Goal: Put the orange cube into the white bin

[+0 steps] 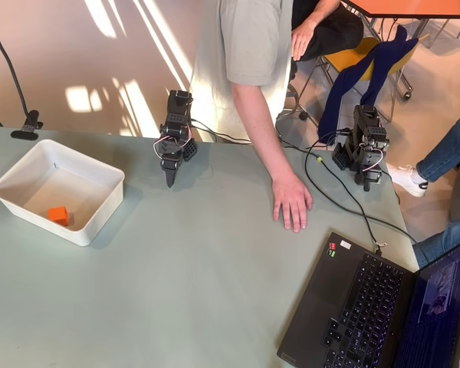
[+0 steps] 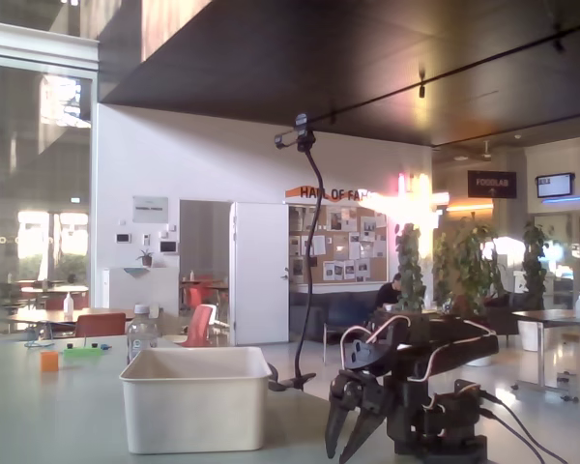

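Note:
The orange cube [image 1: 58, 215] lies inside the white bin [image 1: 100, 178], near its front left corner in the overhead view. The bin stands at the table's left side. My gripper [image 1: 169, 182] hangs near the table's far edge, well to the right of the bin, its fingers together in a single point with nothing between them. In the fixed view the bin [image 2: 195, 398] stands left of the folded arm, whose gripper [image 2: 340, 449] points down at the table. The bin's wall hides the cube there.
A person stands behind the table with a hand [image 1: 292, 201] flat on it, right of the arm. An open laptop [image 1: 368, 307] fills the front right corner. A gooseneck clamp [image 1: 27, 126] grips the far left edge. A small orange block [image 2: 48, 361] sits far left.

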